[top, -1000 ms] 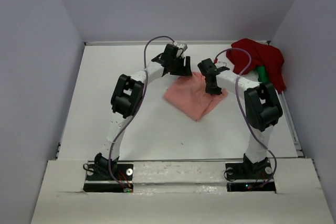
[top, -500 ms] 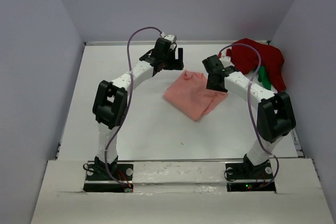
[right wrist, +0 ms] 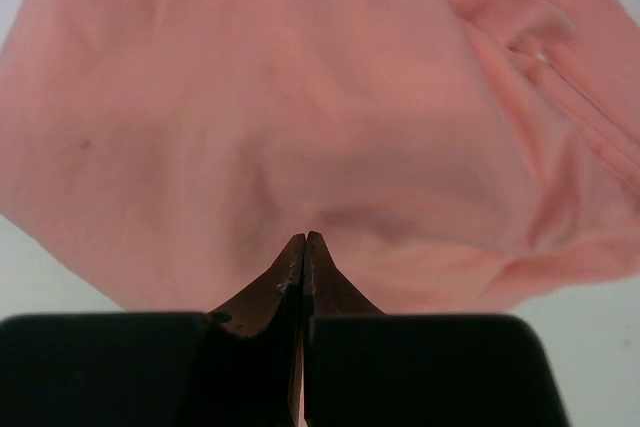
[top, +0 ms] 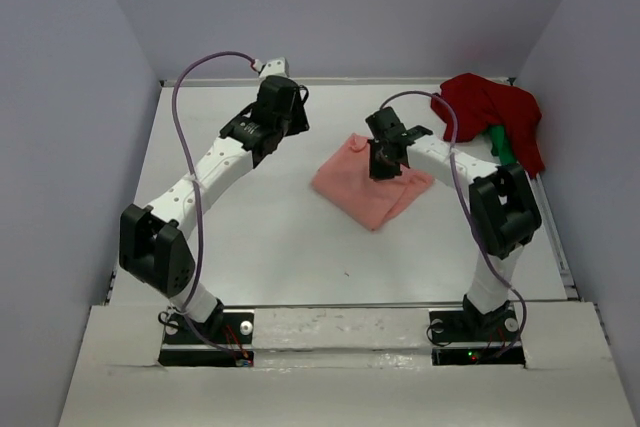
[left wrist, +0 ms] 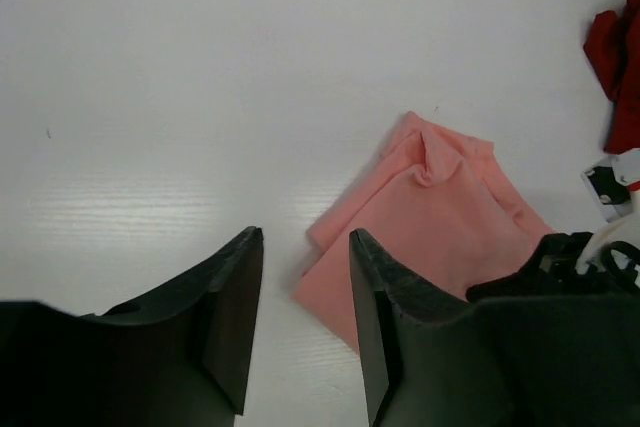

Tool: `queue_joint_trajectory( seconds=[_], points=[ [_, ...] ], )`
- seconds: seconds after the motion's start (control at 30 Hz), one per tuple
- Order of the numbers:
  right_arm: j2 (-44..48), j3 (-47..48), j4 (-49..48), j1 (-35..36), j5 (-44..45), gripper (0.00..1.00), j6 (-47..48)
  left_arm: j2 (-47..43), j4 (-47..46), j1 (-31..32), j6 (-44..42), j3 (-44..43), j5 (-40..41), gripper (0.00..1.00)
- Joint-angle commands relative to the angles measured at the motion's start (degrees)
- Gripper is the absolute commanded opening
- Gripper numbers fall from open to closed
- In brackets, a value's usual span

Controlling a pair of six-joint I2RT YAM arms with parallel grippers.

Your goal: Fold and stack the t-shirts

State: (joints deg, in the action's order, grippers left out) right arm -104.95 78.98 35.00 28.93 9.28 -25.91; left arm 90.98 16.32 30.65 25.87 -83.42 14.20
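Note:
A folded salmon-pink t-shirt [top: 362, 190] [left wrist: 440, 217] [right wrist: 300, 97] lies mid-table. My right gripper [top: 383, 167] [right wrist: 304, 237] is shut, its tips above the shirt's upper part; no cloth shows between them. My left gripper [top: 290, 119] [left wrist: 305, 237] hangs open and empty above bare table, to the left of the pink shirt. At the far right corner a dark red t-shirt [top: 500, 115] [left wrist: 615, 57] sits crumpled, with a bit of bright green t-shirt [top: 500, 144] showing under it.
Grey walls close the white table [top: 240, 227] on the left, back and right. The right arm's purple cable [top: 450, 162] loops past the pink shirt's right edge. The left arm stretches diagonally across the left half of the table.
The left arm has swung up and to the left, away from the pink shirt. The right gripper has shut and moved left above the shirt.

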Motion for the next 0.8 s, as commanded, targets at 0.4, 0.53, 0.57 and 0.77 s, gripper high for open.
queue_joint_trajectory(
  seconds=[0.4,0.53,0.57,0.77],
  points=[
    [-16.2,24.1,4.9,8.5,-6.2,0.0,4.3,1.6,-0.2,0.1,0.2,4.1,-0.4,0.0],
    [-17.2,23.3,4.8,9.7,-5.1,0.0,3.5,1.3,-0.9,0.2,0.0,4.5,-1.4,0.0],
    [-17.3,23.0,4.8,9.7,-4.0,0.0,3.1,1.3,-0.9,0.2,-0.1,4.6,-1.4,0.0],
    [-18.4,21.1,3.7,10.3,-3.9,0.0,3.1,0.3,-1.5,0.1,-0.1,5.8,-0.9,0.0]
  ],
)
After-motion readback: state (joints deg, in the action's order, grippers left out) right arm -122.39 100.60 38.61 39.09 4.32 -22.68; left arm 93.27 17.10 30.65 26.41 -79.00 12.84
